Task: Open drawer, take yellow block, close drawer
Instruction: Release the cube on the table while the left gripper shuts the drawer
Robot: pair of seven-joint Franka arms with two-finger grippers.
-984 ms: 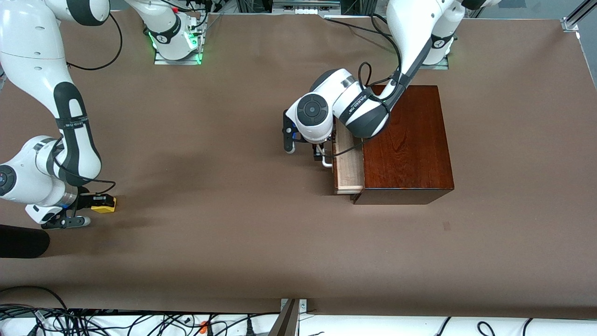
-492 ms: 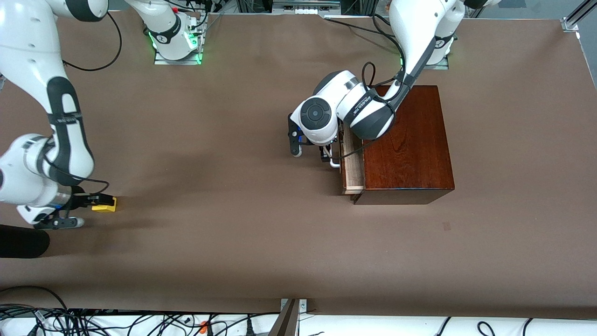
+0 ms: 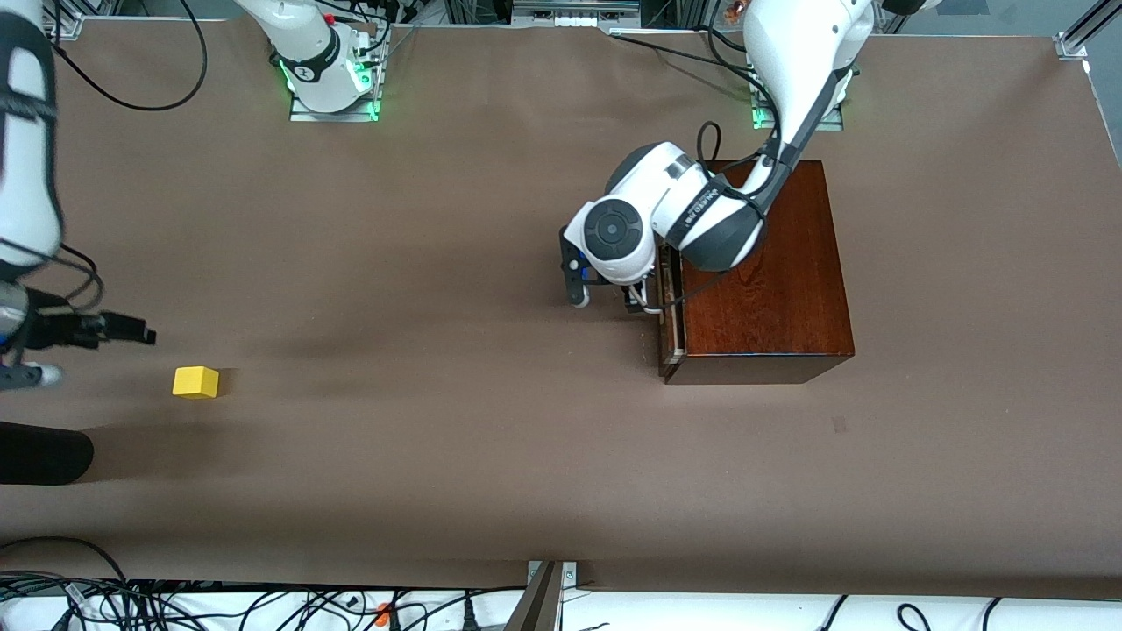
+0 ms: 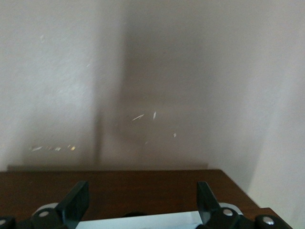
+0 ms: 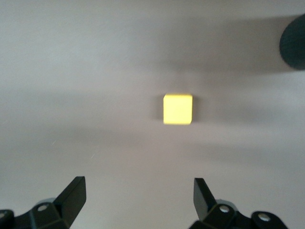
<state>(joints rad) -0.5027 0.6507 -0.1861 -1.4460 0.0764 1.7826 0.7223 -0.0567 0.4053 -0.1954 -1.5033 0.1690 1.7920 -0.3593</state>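
The yellow block (image 3: 195, 382) lies alone on the brown table near the right arm's end; it also shows in the right wrist view (image 5: 178, 109). My right gripper (image 3: 131, 331) is open and empty, up in the air beside the block, with its fingers (image 5: 71, 193) wide apart. The drawer (image 3: 671, 315) is pushed almost fully into the reddish-brown wooden box (image 3: 767, 272); only a thin pale strip shows. My left gripper (image 3: 644, 302) is open at the drawer front (image 4: 133, 188), its fingers (image 4: 76, 205) on either side of the white handle (image 4: 143, 220).
A black rounded object (image 3: 39, 456) lies at the table's edge at the right arm's end, nearer the front camera than the block; it also shows in the right wrist view (image 5: 293, 43). Cables (image 3: 175, 605) run along the near edge.
My right gripper let go of the yellow block and rose away from it. My left gripper pushed the drawer from part open to almost shut.
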